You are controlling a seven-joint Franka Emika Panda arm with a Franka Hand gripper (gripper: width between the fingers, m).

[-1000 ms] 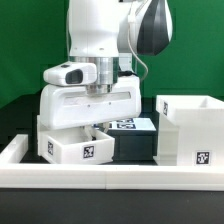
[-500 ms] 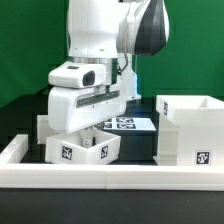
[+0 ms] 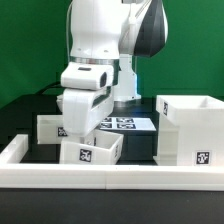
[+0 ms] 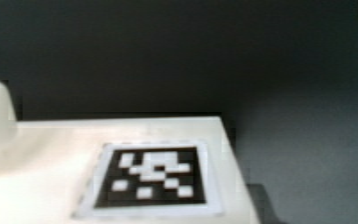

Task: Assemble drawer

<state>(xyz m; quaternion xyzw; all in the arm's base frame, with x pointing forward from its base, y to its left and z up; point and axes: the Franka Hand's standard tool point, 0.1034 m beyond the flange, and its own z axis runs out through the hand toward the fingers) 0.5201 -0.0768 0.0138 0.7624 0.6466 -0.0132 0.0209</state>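
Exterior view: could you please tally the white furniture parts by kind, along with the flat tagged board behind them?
Large casing: 1
Low boxes: 2
Marker board: 1
Total: 4

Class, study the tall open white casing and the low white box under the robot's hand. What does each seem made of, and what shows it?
The casing looks like smooth matte white plastic: even colour, thin straight walls, no grain. The low box looks the same; its tag seems a flat printed sticker, perhaps paper. The coarse frames leave this open.
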